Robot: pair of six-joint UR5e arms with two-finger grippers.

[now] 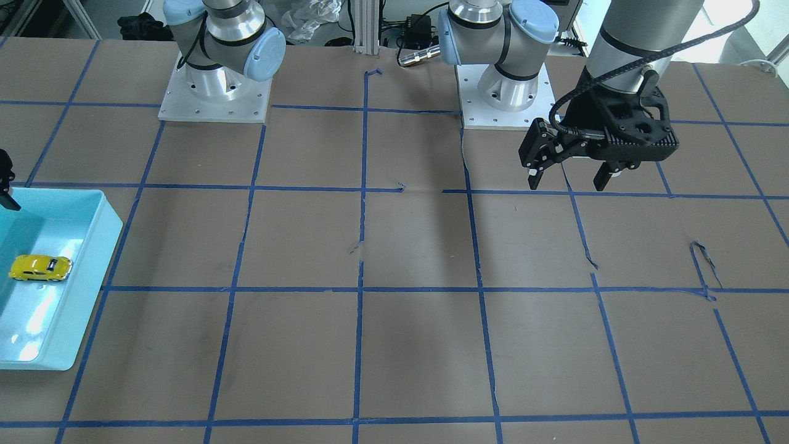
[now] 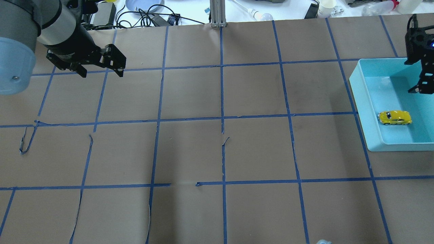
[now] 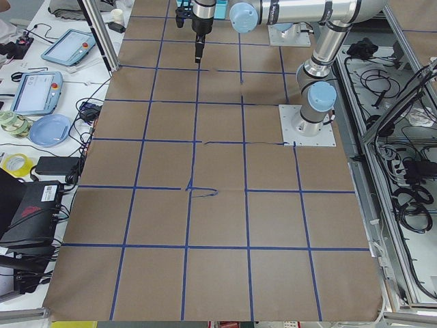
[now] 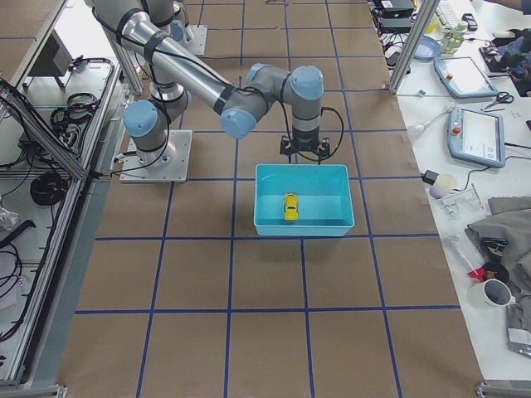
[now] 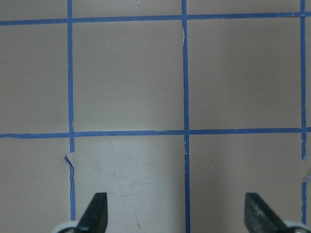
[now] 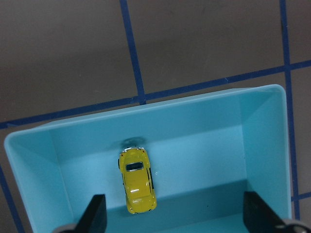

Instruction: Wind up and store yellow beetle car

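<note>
The yellow beetle car (image 2: pixel 395 117) stands on its wheels on the floor of a light-blue tray (image 2: pixel 364 112); it also shows in the front view (image 1: pixel 40 267), the right side view (image 4: pixel 290 206) and the right wrist view (image 6: pixel 137 180). My right gripper (image 6: pixel 172 216) is open and empty, held above the tray's back part, apart from the car; it shows at the overhead view's right edge (image 2: pixel 420 86). My left gripper (image 1: pixel 570 179) is open and empty, raised over the bare table far from the tray, as the overhead view (image 2: pixel 101 73) and left wrist view (image 5: pixel 175 213) show.
The tray sits at the table's end on my right (image 1: pixel 92 259). The brown table carries a grid of blue tape (image 2: pixel 222 118), torn in places. Both arm bases (image 1: pixel 216 92) (image 1: pixel 502 92) stand at the robot's edge. Cables and clutter lie beyond the far edge (image 2: pixel 152 15).
</note>
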